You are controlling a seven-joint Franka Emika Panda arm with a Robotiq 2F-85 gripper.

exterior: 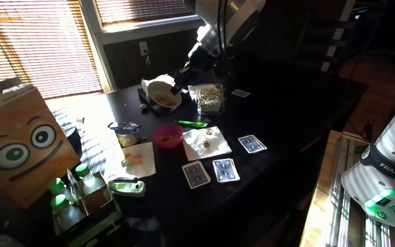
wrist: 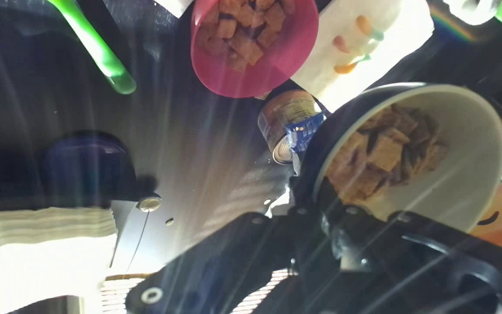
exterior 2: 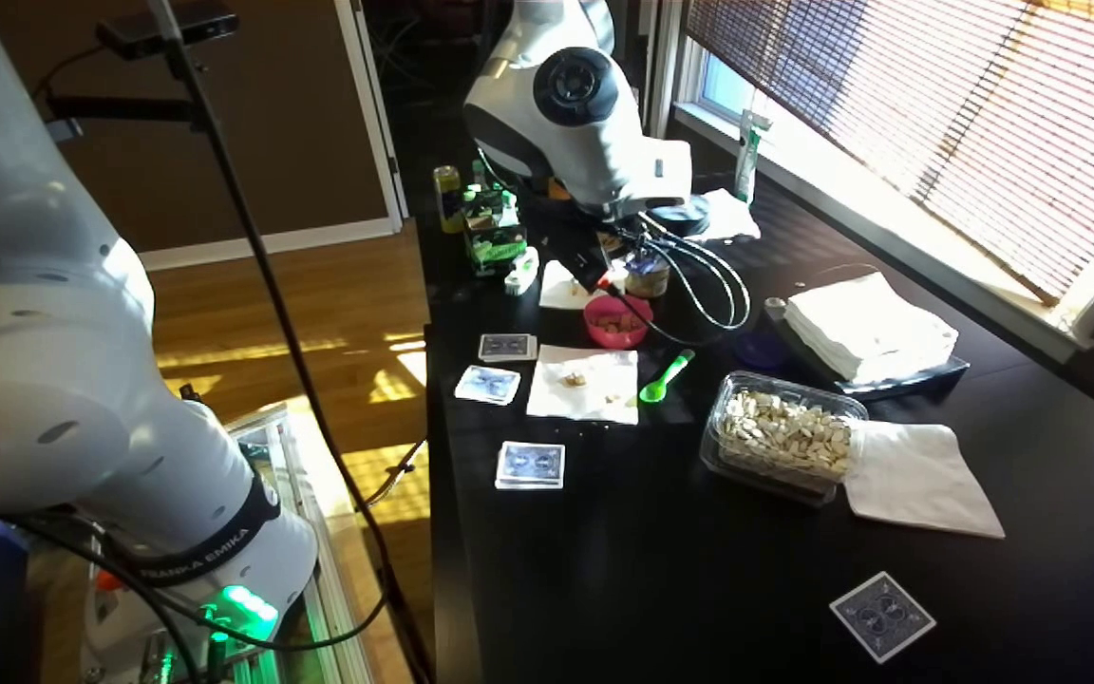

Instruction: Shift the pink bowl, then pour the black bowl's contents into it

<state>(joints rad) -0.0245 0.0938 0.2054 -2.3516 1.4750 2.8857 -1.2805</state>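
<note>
The black hand [wrist: 314, 198] pinches the rim of the round black bowl [wrist: 473, 148] — held up, tipped, brown squares [wrist: 386, 152] inside. In an exterior view, the round pink bowl [exterior: 167, 144] sits on the dark desk [exterior: 170, 195], left of a white napkin [exterior: 215, 148].

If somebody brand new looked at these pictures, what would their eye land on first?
Most likely the orange box with a wide-eyed smiling face, at the left edge of an exterior view. Next, perhaps, the vivid pink bowl holding brown chunks on the dark table. In the wrist view, the black bowl, with similar pieces inside, sits tilted in the end effector.
</note>
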